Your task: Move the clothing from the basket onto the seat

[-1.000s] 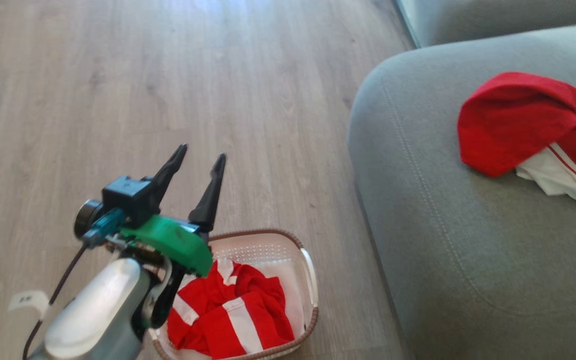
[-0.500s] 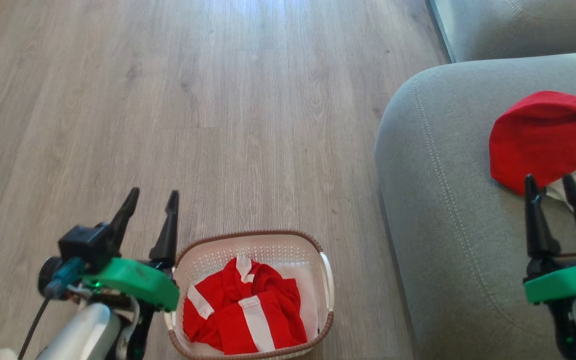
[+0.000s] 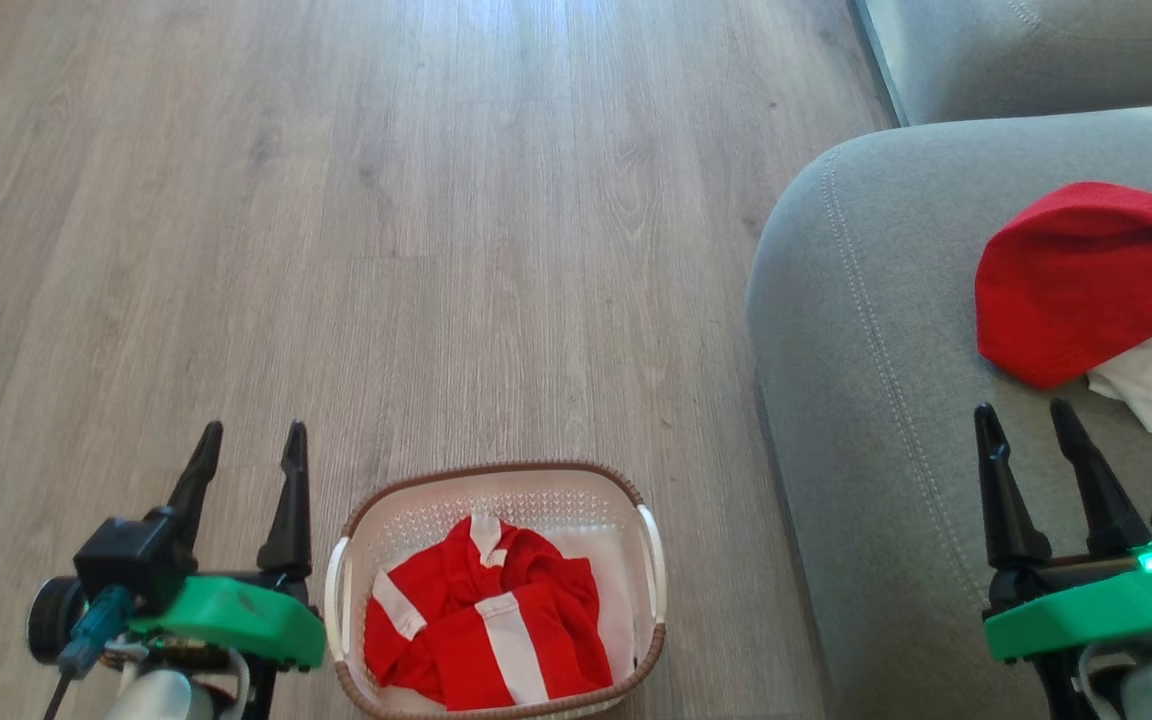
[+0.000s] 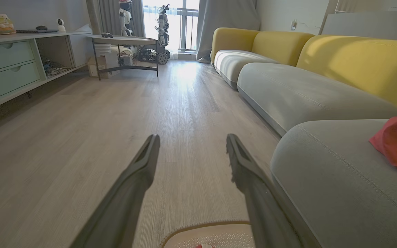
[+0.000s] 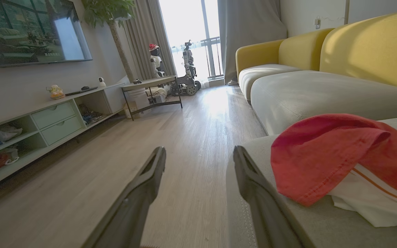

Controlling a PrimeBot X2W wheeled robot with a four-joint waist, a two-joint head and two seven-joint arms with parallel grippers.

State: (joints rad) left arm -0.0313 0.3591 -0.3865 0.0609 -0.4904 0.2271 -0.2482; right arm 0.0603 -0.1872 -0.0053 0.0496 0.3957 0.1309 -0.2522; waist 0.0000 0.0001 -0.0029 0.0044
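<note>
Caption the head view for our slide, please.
Left hand and right hand open; red clothing in basket, another garment on grey seat.

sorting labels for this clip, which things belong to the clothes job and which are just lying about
Job: red white-striped garment in cream perforated plastic basket; red white-trimmed garment on grey fabric sofa cushion.
Lying about: dark-legged side table; pale green drawer unit; wall screen.

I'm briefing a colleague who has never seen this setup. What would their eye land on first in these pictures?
The red-and-white garment crumpled in the basket on the wooden floor stands out most, along with a second red garment lying on the grey seat to the right. Next come the green-mounted left gripper beside the basket and right gripper over the seat, both open and empty.
</note>
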